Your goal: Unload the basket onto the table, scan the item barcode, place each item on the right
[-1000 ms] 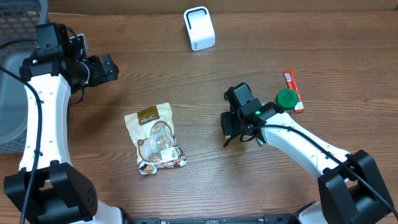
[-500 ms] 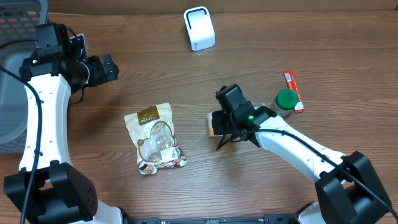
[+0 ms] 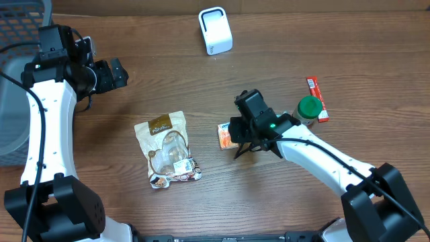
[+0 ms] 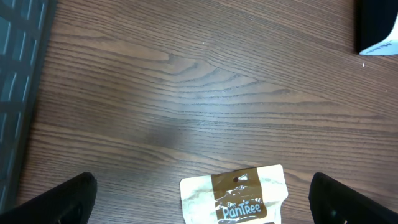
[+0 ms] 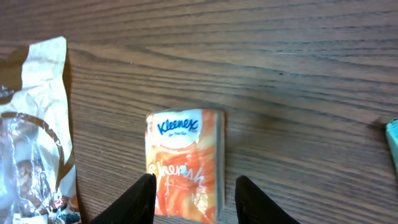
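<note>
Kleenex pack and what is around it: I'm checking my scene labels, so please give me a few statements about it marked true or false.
1. The Kleenex pack lies on the table between the right gripper's fingers. True.
2. The left gripper holds the snack pouch. False: it is open and empty, apart from the pouch.
3. The white device stands apart from the Kleenex pack, at the table's far side. True.
4. The green-capped bottle rests on the snack pouch. False: it stands beside the red packet, on the other side of the right arm.
</note>
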`<state>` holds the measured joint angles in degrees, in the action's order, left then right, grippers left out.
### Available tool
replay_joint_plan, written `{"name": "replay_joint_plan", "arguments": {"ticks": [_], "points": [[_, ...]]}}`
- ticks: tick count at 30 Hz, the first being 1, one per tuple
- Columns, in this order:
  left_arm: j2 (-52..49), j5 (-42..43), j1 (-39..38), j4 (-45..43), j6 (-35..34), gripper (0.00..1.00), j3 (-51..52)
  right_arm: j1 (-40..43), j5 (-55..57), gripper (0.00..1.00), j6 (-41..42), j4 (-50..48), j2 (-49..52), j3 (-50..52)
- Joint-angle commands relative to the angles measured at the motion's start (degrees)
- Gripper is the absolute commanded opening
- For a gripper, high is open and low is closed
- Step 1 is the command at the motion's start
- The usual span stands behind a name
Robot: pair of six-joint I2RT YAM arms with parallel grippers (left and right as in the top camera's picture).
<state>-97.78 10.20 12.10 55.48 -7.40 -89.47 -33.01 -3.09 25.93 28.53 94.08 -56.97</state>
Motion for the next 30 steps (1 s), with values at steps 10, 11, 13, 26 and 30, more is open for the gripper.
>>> {"name": "replay_joint_plan", "arguments": {"ticks": [10, 11, 13, 26, 30], "points": [[0.0, -0.3, -0.1, 0.0, -0.5, 1.0, -0.1, 1.7, -8.4, 0.42, -0.8, -0.2, 4.0, 0.4], [0.0, -0.3, -0.1, 0.0, -0.5, 1.0, -0.1, 1.7, -8.4, 0.42, -0.8, -0.2, 4.0, 0.4], [0.0, -0.3, -0.1, 0.0, -0.5, 1.0, -0.1, 1.7, -8.4, 0.41, -0.8, -0.2, 4.0, 0.4], [0.0, -0.3, -0.1, 0.0, -0.5, 1.0, -0.1, 4.9, -11.9, 0.41, -3.0, 2.3, 4.0, 0.4], [0.0, -0.3, -0.1, 0.0, -0.5, 1.0, -0.1, 6.4, -15.7, 0.41, -5.2, 2.0, 4.1, 0.4]]}}
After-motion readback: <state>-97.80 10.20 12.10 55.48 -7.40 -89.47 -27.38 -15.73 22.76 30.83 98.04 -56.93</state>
